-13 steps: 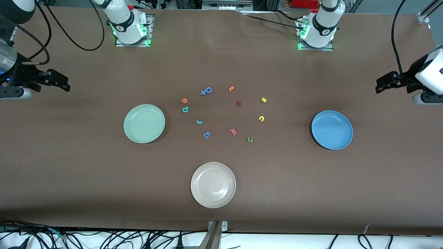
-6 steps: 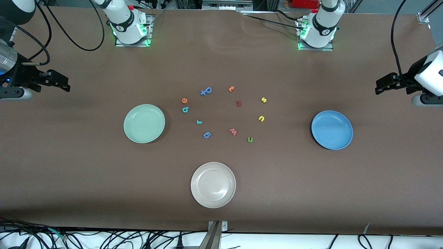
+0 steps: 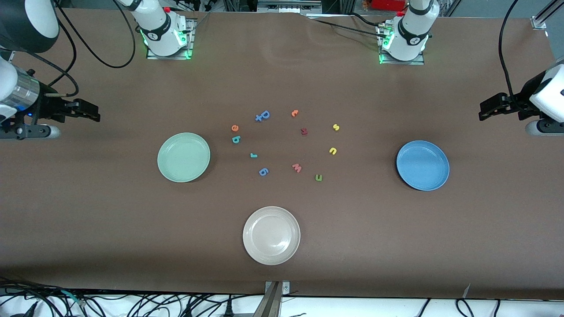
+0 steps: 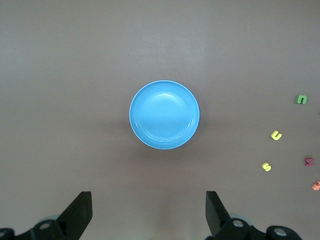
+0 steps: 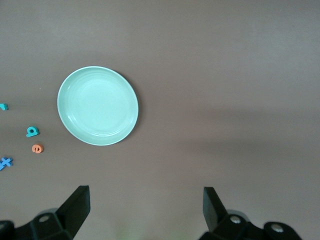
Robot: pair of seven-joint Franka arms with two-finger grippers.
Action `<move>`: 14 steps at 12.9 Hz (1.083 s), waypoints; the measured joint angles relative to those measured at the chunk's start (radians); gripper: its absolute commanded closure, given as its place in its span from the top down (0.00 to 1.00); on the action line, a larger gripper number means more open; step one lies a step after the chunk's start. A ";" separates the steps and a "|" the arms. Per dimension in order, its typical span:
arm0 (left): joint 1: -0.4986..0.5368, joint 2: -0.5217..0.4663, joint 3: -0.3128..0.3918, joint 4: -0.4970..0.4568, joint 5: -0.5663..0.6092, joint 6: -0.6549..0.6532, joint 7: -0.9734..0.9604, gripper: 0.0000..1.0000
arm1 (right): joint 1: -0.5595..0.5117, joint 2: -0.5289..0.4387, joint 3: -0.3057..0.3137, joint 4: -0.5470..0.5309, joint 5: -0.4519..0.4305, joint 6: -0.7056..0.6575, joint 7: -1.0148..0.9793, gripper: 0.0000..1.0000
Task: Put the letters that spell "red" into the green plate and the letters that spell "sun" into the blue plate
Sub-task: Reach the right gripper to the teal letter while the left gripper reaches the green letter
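Teal r (image 3: pixel 253 155), orange e (image 3: pixel 235 128) and teal d (image 3: pixel 236 139) lie on the table beside the green plate (image 3: pixel 183 157), toward the right arm's end; yellow s (image 3: pixel 336 127), yellow u (image 3: pixel 333 151) and green n (image 3: pixel 318 177) are nearer the blue plate (image 3: pixel 422 165), both plates bare. Left gripper (image 3: pixel 484 112) and right gripper (image 3: pixel 90 114) hang over the table ends, jaws fully apart, holding nothing, arms cut off at the front view's edges. Right wrist view clips the r at its frame edge and only the front view shows the beige plate (image 3: pixel 271 235).
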 measured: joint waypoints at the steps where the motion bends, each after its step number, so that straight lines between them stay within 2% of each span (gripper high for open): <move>1: 0.000 0.000 0.000 0.000 0.000 0.000 0.000 1.00 | 0.021 0.000 0.004 0.000 0.001 -0.008 0.000 1.00; 6: 0.001 0.000 0.000 0.000 0.000 0.001 0.000 1.00 | 0.145 0.030 0.013 -0.002 0.019 -0.020 0.019 1.00; 11: 0.000 -0.002 -0.001 0.000 0.000 0.002 0.000 1.00 | 0.296 0.117 0.016 -0.002 0.031 0.070 0.226 1.00; 14: 0.000 -0.002 -0.001 0.000 0.000 0.002 0.000 1.00 | 0.346 0.162 0.016 -0.002 0.037 0.155 0.336 1.00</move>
